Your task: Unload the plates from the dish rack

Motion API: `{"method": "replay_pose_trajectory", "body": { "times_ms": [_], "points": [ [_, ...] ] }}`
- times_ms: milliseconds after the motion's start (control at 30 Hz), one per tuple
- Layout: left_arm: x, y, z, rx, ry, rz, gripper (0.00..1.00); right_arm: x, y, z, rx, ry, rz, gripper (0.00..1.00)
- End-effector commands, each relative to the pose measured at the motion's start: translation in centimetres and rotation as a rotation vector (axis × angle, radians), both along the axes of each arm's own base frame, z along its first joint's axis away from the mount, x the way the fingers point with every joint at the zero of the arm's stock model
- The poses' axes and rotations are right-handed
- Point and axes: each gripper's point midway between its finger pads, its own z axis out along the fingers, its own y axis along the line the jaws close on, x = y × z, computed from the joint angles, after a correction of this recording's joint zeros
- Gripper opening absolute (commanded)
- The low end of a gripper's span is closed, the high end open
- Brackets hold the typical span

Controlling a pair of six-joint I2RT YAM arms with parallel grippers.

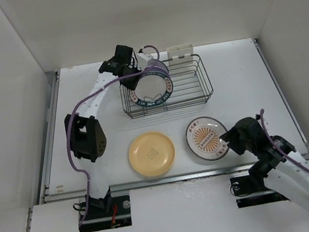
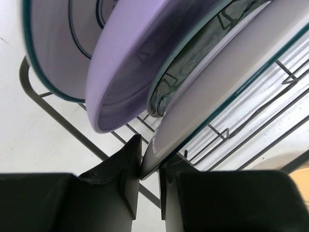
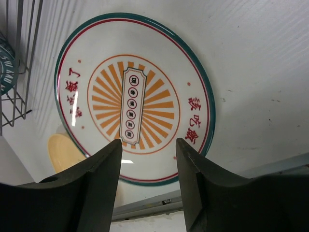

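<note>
The dish rack [image 1: 187,81] stands at the back of the table with several plates upright in its left end. My left gripper [image 1: 131,77] reaches into that end. In the left wrist view it [image 2: 149,169] is shut on the rim of the white green-rimmed plate [image 2: 212,92]. Beside that plate stand a grey-patterned plate [image 2: 190,65], the lavender plate [image 2: 130,63] and another green-edged plate [image 2: 50,43]. The yellow plate [image 1: 151,153] and the white sunburst plate [image 1: 206,138] lie flat on the table. My right gripper [image 3: 148,145] is open and empty, just above the sunburst plate's [image 3: 133,96] right edge.
A white cutlery holder [image 1: 181,53] is clipped to the rack's far edge. The rack's wire floor [image 2: 260,116] runs to the right of the held plate. White walls enclose the table on the left, back and right. A metal rail [image 1: 176,177] runs along the near edge.
</note>
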Motion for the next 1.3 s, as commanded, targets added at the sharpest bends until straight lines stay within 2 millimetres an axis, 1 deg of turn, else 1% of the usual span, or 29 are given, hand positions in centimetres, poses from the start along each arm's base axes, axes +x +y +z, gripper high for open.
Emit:
{"method": "replay_pose_trajectory", "body": {
  "times_ms": [0, 100, 167, 200, 300, 400, 433, 467, 500, 533, 567, 600, 633, 667, 700, 767, 800, 867, 900, 933, 967, 1000, 1033, 1067, 1100, 1133, 1167, 1200, 1267],
  "points": [
    [-0.9, -0.3, 6.8, -0.117, -0.11, 0.043, 0.0, 0.4, 0.4, 0.8, 0.038, -0.04, -0.007, 0.54],
    [-1.8, -0.4, 8.7, -0.154, -0.131, 0.035, 0.0, 0.3, 0.3, 0.8, 0.033, -0.042, 0.0, 0.54],
    [-2.2, -0.5, 9.6, -0.181, -0.138, 0.039, 0.0, 0.4, 0.3, 1.4, 0.035, -0.059, 0.007, 0.56],
    [-2.6, -0.5, 10.6, -0.196, -0.154, 0.031, 0.0, 0.4, 0.3, 1.4, 0.035, -0.059, 0.007, 0.56],
    [-3.4, -0.5, 12.4, -0.241, -0.173, 0.049, 0.0, 0.3, 0.3, 1.3, 0.015, -0.062, 0.029, 0.56],
    [-4.0, -0.5, 13.7, -0.276, -0.187, 0.073, 0.0, 0.7, 0.4, 2.6, 0.006, -0.102, 0.057, 0.56],
    [-4.7, -0.8, 14.8, -0.317, -0.187, 0.067, 0.0, 0.8, 0.2, 2.6, -0.009, -0.106, 0.057, 0.56],
    [-5.1, -1.1, 15.3, -0.344, -0.182, 0.061, 0.0, 1.0, 0.4, 3.5, -0.007, -0.124, 0.063, 0.56],
    [-5.7, -1.4, 15.9, -0.373, -0.173, 0.051, 0.0, 1.2, 0.2, 4.0, -0.022, -0.139, 0.066, 0.56],
    [-6.7, -2.4, 16.6, -0.429, -0.149, 0.006, 0.0, 1.4, 0.3, 4.5, -0.016, -0.151, 0.065, 0.56],
    [-7.6, -2.9, 16.6, -0.456, -0.107, -0.012, 0.0, 1.5, -0.2, 4.9, -0.037, -0.163, 0.057, 0.56],
    [-8.4, -3.6, 16.6, -0.492, -0.064, -0.024, 0.0, 1.8, -0.2, 6.2, -0.03, -0.193, 0.048, 0.56],
    [-9.0, -4.1, 16.9, -0.522, -0.038, -0.042, 0.0, 1.8, -0.4, 6.6, -0.044, -0.2, 0.051, 0.56],
    [-9.8, -4.9, 16.6, -0.56, 0.018, -0.072, 0.0, 2.0, -0.7, 7.4, -0.045, -0.225, 0.036, 0.56],
    [-10.5, -5.2, 16.5, -0.577, 0.057, -0.077, 0.0, 2.2, -0.8, 8.6, -0.048, -0.253, 0.035, 0.56],
    [-11.6, -6.6, 15.6, -0.615, 0.156, -0.113, 0.0, 2.1, -1.2, 9.4, -0.058, -0.259, 0.021, 0.56],
    [-12.5, -7.0, 14.8, -0.612, 0.216, -0.126, 0.0, 2.2, -1.5, 11.1, -0.049, -0.3, 0.005, 0.56],
    [-13.5, -8.0, 14.0, -0.614, 0.284, -0.154, 0.0, 1.8, -2.3, 12.6, -0.067, -0.324, -0.014, 0.56],
    [-14.1, -9.1, 12.8, -0.601, 0.334, -0.172, 0.0, 1.9, -3.2, 13.4, -0.089, -0.343, -0.049, 0.56],
    [-14.9, -9.5, 11.5, -0.576, 0.381, -0.177, 0.0, 1.8, -3.7, 15.4, -0.085, -0.381, -0.073, 0.56],
    [-15.4, -10.1, 10.6, -0.559, 0.417, -0.185, 0.0, 1.4, -4.4, 16.1, -0.095, -0.395, -0.093, 0.56],
    [-15.5, -10.8, 8.7, -0.522, 0.459, -0.187, 0.0, 1.3, -4.9, 17.0, -0.1, -0.413, -0.113, 0.56],
    [-16.7, -12.1, 7.7, -0.492, 0.494, -0.213, 0.0, 1.2, -5.7, 18.7, -0.102, -0.449, -0.147, 0.56],
    [-17.1, -12.8, 6.8, -0.469, 0.516, -0.22, 0.0, 1.2, -6.0, 19.4, -0.108, -0.468, -0.156, 0.56],
    [-17.5, -13.5, 5.8, -0.449, 0.536, -0.243, 0.0, 0.9, -6.4, 19.8, -0.117, -0.479, -0.16, 0.56],
    [-18.2, -14.7, 4.0, -0.408, 0.571, -0.265, 0.0, 0.8, -6.8, 20.4, -0.12, -0.494, -0.177, 0.56],
    [-18.6, -14.9, 2.9, -0.379, 0.6, -0.261, 0.0, 0.7, -6.9, 20.6, -0.12, -0.494, -0.177, 0.56],
    [-18.7, -15.5, 2.4, -0.371, 0.609, -0.27, 0.0, 0.5, -7.2, 20.9, -0.132, -0.497, -0.181, 0.56],
    [-19.5, -16.6, 0.3, -0.339, 0.664, -0.293, 0.0, 0.3, -7.3, 21.0, -0.127, -0.506, -0.183, 0.56]
  ]
}}
